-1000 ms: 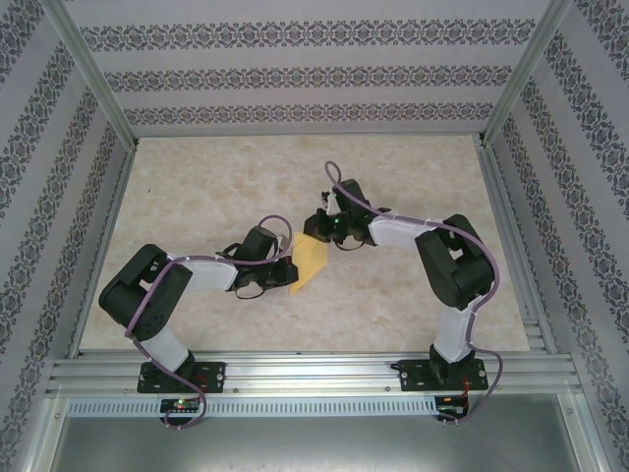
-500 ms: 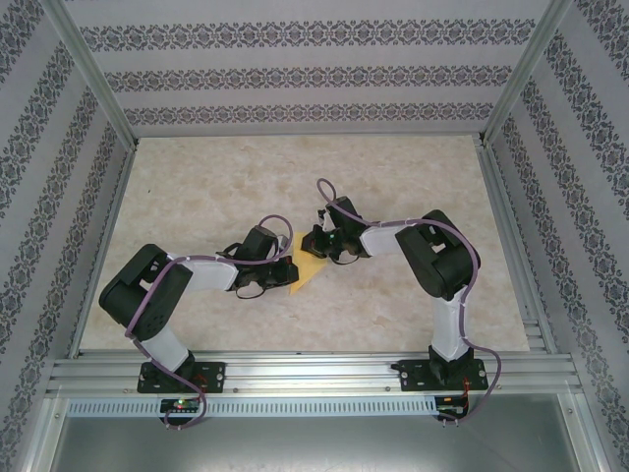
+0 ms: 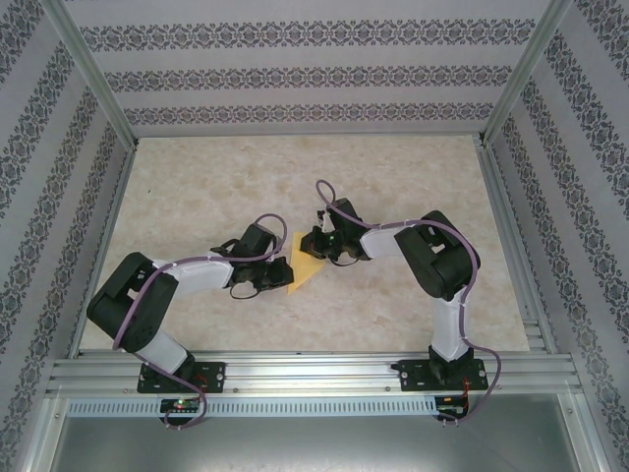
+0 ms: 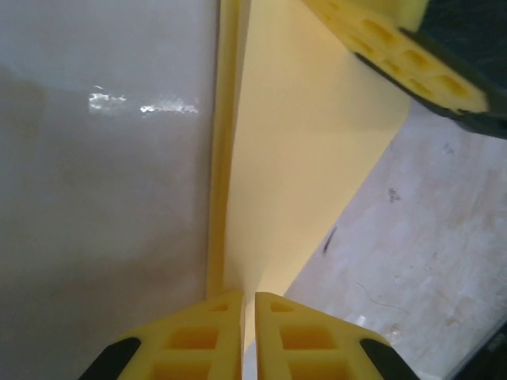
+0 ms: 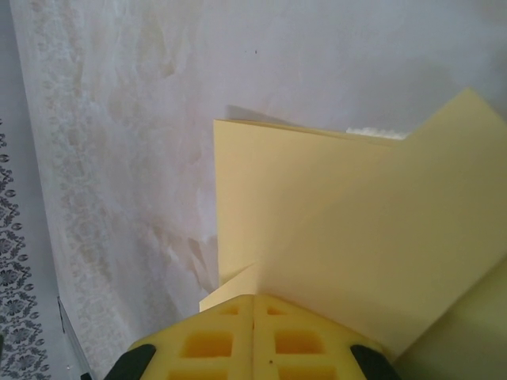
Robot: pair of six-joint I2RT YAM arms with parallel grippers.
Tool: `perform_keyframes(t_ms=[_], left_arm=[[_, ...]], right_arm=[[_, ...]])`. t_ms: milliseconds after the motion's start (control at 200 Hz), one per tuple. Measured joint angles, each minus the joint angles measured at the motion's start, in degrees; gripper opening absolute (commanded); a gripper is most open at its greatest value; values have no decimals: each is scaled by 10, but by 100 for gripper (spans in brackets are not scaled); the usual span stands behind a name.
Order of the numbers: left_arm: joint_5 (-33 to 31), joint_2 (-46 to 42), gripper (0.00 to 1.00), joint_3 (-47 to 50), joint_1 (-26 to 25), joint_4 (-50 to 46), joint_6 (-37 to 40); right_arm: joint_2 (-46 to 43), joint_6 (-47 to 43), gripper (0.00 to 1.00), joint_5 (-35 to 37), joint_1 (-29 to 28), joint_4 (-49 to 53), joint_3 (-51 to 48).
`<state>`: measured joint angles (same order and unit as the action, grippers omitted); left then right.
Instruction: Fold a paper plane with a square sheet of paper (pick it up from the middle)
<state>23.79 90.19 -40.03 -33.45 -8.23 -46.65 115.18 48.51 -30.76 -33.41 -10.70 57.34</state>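
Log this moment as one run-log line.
phase: mid-fold | left gripper: slightly open | right gripper: shut on paper | paper: folded, gripped from one side

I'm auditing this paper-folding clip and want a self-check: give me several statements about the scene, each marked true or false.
1. The thin yellow folded sheet of paper lies between the two claws. True.
2. The right claw is wide open above the paper. False: its fingers are shut on the paper's edge.
3. The left claw is slightly open, fingers nearly together. True.
4. The paper is a flat, unfolded square. False: it shows folded layers.
5. The paper sits at the far edge of the beige table. False: it is near the middle.
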Motion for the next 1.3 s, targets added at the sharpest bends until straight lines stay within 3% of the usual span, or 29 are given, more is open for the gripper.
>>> perform_keyframes(t_ms=[325, 575, 1299], left_arm=[[64, -2, 15, -4, 8, 21, -36], [91, 43, 13, -5, 8, 45, -51], [92, 51, 10, 24, 12, 74, -22]], right_arm=[[0, -2, 5, 0, 0, -6, -4], [-1, -2, 6, 1, -2, -9, -5], [0, -7, 6, 3, -3, -4, -3]])
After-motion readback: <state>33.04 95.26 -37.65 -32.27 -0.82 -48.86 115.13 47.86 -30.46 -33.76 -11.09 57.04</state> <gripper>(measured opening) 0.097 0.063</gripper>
